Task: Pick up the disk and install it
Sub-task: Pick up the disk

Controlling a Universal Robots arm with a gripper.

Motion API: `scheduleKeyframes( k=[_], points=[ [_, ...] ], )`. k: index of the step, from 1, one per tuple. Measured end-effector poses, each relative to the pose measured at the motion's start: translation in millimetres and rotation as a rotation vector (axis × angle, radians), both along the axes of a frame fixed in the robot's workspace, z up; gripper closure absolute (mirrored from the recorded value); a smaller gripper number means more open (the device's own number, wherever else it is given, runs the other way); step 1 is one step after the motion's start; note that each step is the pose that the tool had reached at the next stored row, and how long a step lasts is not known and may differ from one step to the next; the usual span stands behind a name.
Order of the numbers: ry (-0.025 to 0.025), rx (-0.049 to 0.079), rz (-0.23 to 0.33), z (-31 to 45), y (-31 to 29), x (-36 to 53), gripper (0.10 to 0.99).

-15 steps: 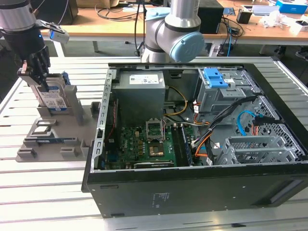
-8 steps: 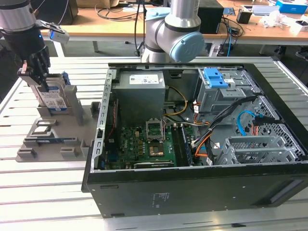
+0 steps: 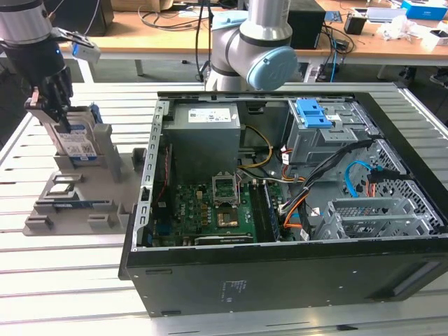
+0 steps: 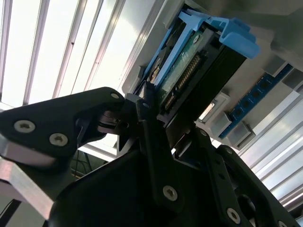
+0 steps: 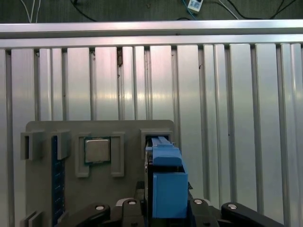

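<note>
The disk [image 3: 78,143] stands upright in the grey holder [image 3: 70,192] on the tabletop [image 3: 63,280], not yet lifted or installed in the open computer case [image 3: 280,273], and the tool [image 3: 61,119] sits over its top edge, and the disk is clamped.

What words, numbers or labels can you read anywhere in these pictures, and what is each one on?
No text here reads clearly enough to quote.
Disk label, exterior view: print and barcodes, too small to read.
Power supply white sticker: too small to read.
Case outer wall, small pale marking: too blurred to read.
Chip on the grey holder, first wrist view: no legible marking.
</note>
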State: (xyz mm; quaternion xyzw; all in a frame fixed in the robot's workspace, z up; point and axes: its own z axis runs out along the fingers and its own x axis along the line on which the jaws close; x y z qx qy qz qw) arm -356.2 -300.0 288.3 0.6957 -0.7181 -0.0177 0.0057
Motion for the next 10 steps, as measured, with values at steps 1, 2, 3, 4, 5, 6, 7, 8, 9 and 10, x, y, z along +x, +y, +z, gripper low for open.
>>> scheduleKeyframes(
  k=[1,2,3,4,5,6,7,8,9,10],
  points=[
    [0.0001,0.000,0.000,1.3,0.1,0.0,0.722],
    [0.0001,0.000,0.000,3.3,0.2,0.0,0.722],
    [0.0001,0.000,0.000,4.8,0.2,0.0,0.722],
    [0.0002,0.000,0.000,6.2,0.2,0.0,0.722],
    [0.0002,0.000,0.000,8.5,0.4,-0.1,0.722],
    [0.0002,0.000,0.000,10.4,0.5,-0.1,0.722],
    [0.0001,0.000,0.000,12.4,0.6,0.0,0.722],
    [0.0002,0.000,0.000,15.0,0.7,0.0,0.722],
    [0.0001,0.000,0.000,17.5,0.8,0.0,0.722],
    [0.0001,0.000,0.000,20.2,0.9,0.0,0.722]
  ],
)
